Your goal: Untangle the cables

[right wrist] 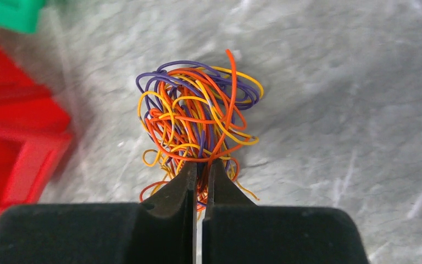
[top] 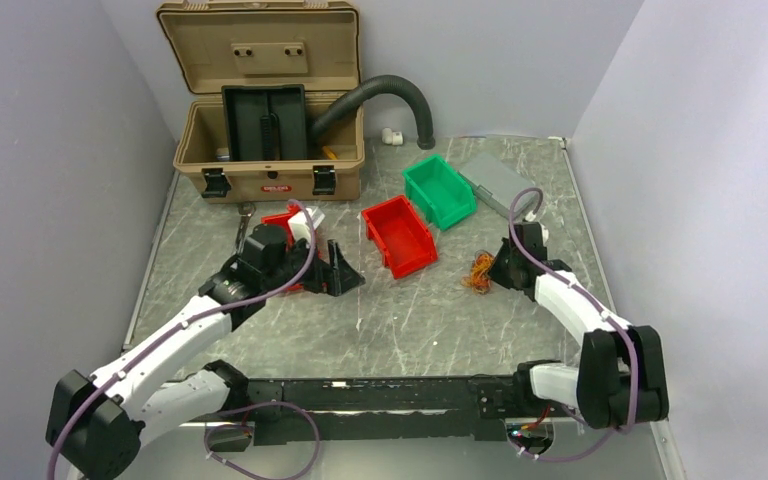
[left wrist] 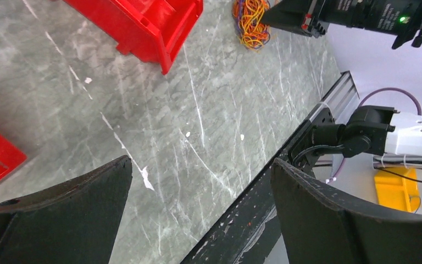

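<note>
The cables [right wrist: 198, 124] are a small tangle of thin orange, yellow and purple wires on the grey table, right of centre in the top view [top: 479, 271]. The tangle also shows at the top of the left wrist view [left wrist: 251, 22]. My right gripper [right wrist: 201, 168] is shut on the near edge of the tangle, with strands pinched between its fingertips; in the top view it [top: 498, 272] sits just right of the tangle. My left gripper [left wrist: 200, 170] is open and empty above bare table, far left of the tangle, near the middle in the top view [top: 345, 272].
A red bin [top: 398, 235] and a green bin [top: 439, 190] stand left of and behind the tangle. A tan toolbox [top: 270, 150] with a black hose [top: 390, 95] is at the back. A second red bin [top: 282, 222] lies under the left arm. A grey plate [top: 495, 180] lies back right.
</note>
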